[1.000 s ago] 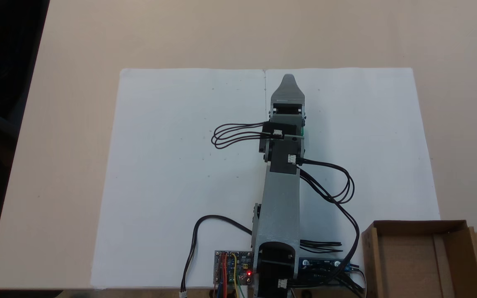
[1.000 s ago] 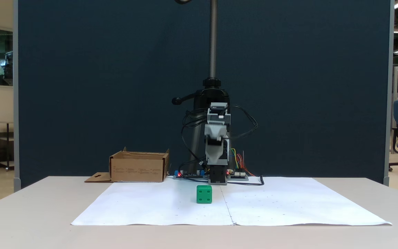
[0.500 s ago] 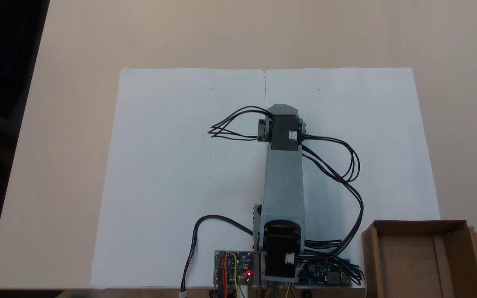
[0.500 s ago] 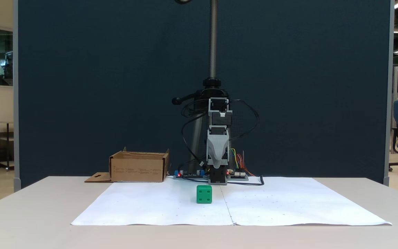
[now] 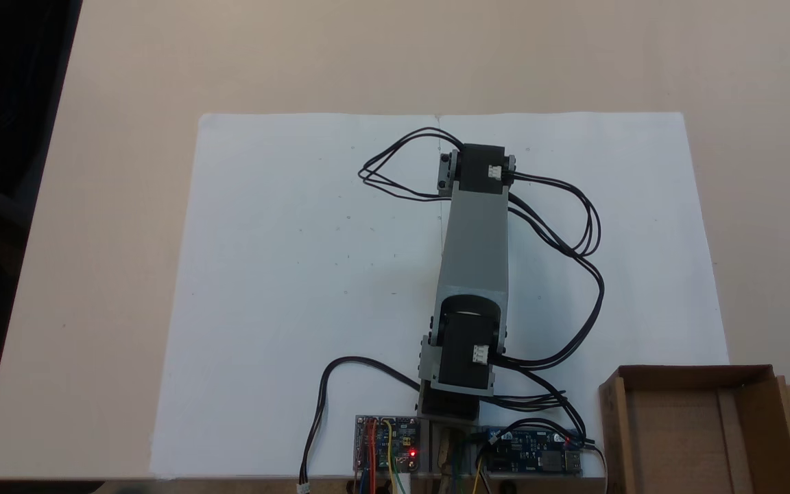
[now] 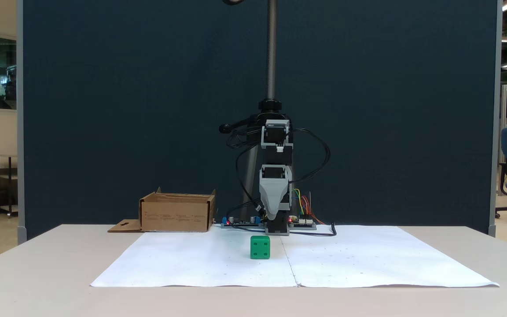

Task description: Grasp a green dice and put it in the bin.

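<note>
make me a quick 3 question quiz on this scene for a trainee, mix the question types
1. True or false: the dice lies inside the bin.
2. In the fixed view from the front, the gripper hangs where? A) above and behind the dice, apart from it B) clamped on the dice C) over the bin
3. Fill in: the dice rests on the white ____.

Key
1. False: it sits on the paper, well apart from the bin.
2. A
3. paper
</note>
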